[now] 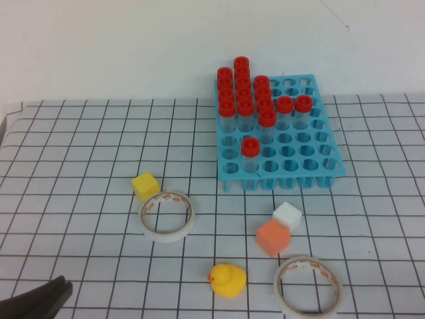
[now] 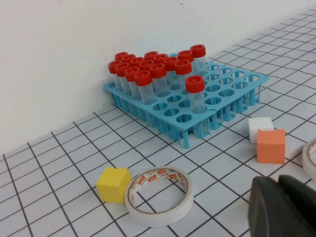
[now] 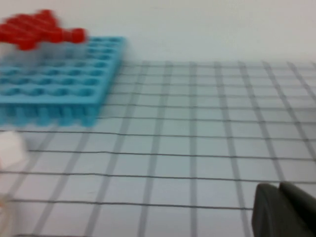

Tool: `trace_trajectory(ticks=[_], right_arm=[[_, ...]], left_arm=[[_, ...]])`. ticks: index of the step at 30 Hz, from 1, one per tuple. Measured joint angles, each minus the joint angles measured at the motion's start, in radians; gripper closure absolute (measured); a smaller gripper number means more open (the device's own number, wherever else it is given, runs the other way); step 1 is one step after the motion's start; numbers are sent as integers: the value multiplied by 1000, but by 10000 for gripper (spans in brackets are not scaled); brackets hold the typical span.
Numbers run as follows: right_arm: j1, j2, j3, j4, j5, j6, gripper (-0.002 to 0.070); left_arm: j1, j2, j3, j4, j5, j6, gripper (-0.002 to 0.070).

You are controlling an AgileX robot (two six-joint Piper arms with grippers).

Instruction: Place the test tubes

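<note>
The left gripper (image 1: 58,290) sits low at the near left corner of the table, jaws pressed together with nothing between them. It is well apart from everything, which reads as a parked pose. The right gripper (image 3: 279,190) shows only in its own wrist view. It is closed and empty too, low over bare grid to the right of the rack (image 1: 292,179).

Nearest the left gripper lie a tape roll (image 1: 167,214) with a yellow cube (image 1: 146,185) touching its far left edge. To their right, near the front edge, are a duck (image 1: 228,279) and a second roll (image 1: 308,284), with an orange cube (image 1: 273,238) and a white cube (image 1: 287,214) just beyond them. None of these belong to the task.

The tubes (image 1: 246,93) stand upright in the rack at the far side, red caps up and crowded into its far left holes, so the holes keep them from tipping. One tube (image 1: 250,154) stands alone in the near rows. No loose tube is in view, so the placing looks finished or paused.
</note>
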Motion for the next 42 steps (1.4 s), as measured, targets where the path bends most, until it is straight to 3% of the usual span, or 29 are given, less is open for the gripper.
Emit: trace_trajectory(ticks=[2, 6, 17, 42], right_arm=[[-112, 0, 56, 3, -63, 0, 678], [-190, 0, 81, 3, -113, 0, 678], [-111, 0, 81, -27, -72, 5, 678], [-107, 0, 78, -30, 41, 84, 678]], left_arm=[[0, 0, 0, 0, 0, 0, 676], [0, 0, 0, 0, 0, 0, 676], [0, 0, 0, 0, 0, 0, 676], [0, 0, 0, 0, 0, 0, 676]])
